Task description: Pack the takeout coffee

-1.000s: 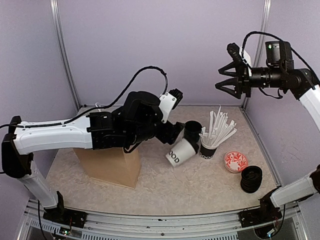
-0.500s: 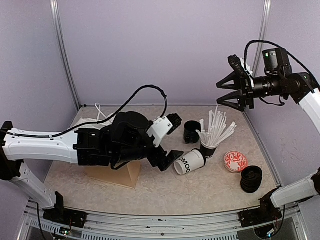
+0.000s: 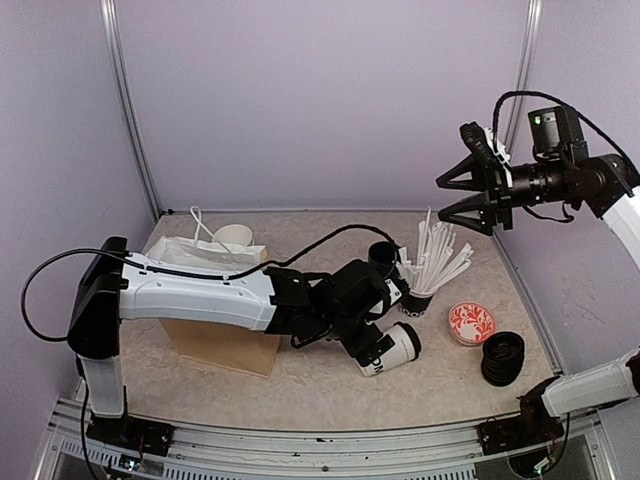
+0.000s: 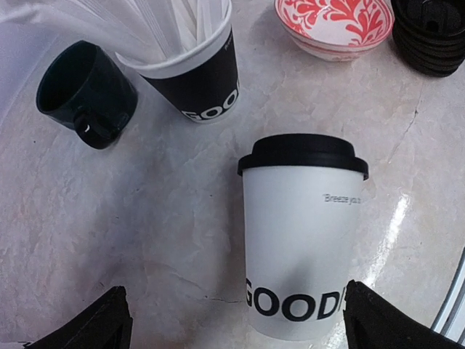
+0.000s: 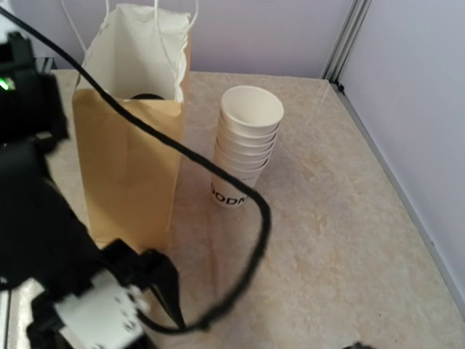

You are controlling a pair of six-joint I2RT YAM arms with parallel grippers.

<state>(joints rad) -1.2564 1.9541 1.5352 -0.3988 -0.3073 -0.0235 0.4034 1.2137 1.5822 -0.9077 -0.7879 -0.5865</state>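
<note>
The table (image 3: 440, 385) carries all items.

**Left arm.** It reaches across the middle of the table. The left gripper (image 3: 372, 345) is low over the surface, fingers (image 4: 102, 323) fully released and spread wide, grasping nothing.

**Takeout coffee cup.** One takeout coffee cup (image 4: 301, 240) lies on its side on the table, slightly right of centre and toward the near edge. It lies between the spread fingers, closer to the one on the right of the left wrist view. Contact with that finger cannot be told. Its black lid (image 4: 303, 154) is fitted and points away from the gripper, toward the right edge.

**Right arm.** The right gripper (image 3: 455, 205) is raised well above the far right corner, fingers apart and holding nothing.

**Other items.**
- Paper bag (image 5: 127, 174): upright near the left edge, mouth open. A dark shape shows inside; what it is cannot be told.
- Stack of white cups (image 5: 243, 153): upright, just beside the bag toward the far edge.
- Black cup with white sticks (image 4: 200, 83): upright, right of centre, beyond the lying cup.
- Small black cup (image 4: 83, 91): upright, just beside the stick cup.
- Red patterned bowl (image 3: 471, 322): near the right edge.
- Stack of black lids (image 3: 502, 357): near the bowl, toward the near right corner.
</note>
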